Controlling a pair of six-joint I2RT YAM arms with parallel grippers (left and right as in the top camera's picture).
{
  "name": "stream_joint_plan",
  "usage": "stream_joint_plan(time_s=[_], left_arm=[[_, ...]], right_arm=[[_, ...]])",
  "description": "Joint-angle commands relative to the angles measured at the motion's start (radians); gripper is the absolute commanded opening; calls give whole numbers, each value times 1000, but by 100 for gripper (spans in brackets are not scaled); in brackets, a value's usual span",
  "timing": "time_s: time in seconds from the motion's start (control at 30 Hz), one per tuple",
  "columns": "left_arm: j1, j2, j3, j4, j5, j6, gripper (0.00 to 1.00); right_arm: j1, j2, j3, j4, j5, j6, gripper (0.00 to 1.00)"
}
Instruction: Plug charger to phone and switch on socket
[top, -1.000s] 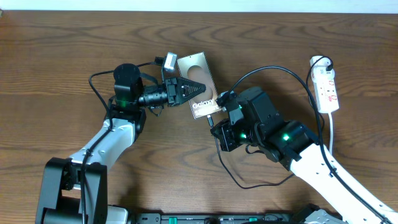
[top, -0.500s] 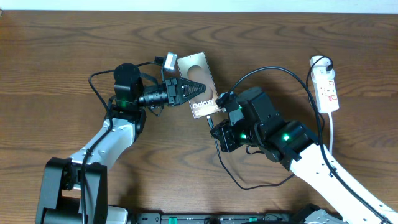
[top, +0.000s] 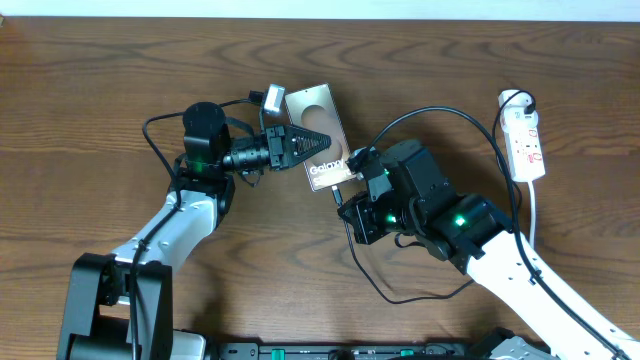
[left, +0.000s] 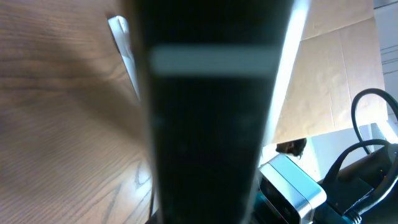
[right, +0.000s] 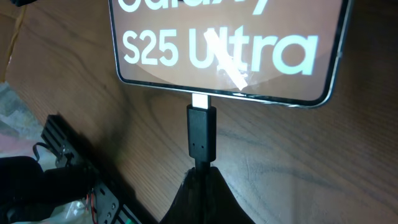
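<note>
The bronze phone (top: 322, 112) is held up above the table at an angle, and my left gripper (top: 316, 142) is shut on its middle from the left. In the left wrist view the phone (left: 205, 124) is a dark blurred slab filling the centre. My right gripper (top: 343, 196) sits just below the phone's lower end, shut on the charger (right: 202, 132) right behind its black connector. The connector's silver tip (right: 201, 99) meets the bottom edge of the phone (right: 224, 50), below the white "S25 Ultra" lettering. The white socket (top: 526, 142) lies at the far right, untouched.
The charger's black cable (top: 440, 111) arcs from the right arm up to the socket's top end, and another loop (top: 400, 297) lies near the front edge. The socket's white cord (top: 536, 205) runs down past the right arm. Bare wood surrounds the phone.
</note>
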Motion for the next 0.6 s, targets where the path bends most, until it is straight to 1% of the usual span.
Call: stream_joint_plan(time_s=[0.0,0.2,0.57], left_arm=[[-2,-10,18,13,31,28,7],[-2,-10,18,12,31,28,7],[-2,-10,18,12,31,28,7]], right_arm=[[6,-8,13,1,11,14,1],[6,-19,13,2,42,26,1],[6,-21,13,28,31,26,1]])
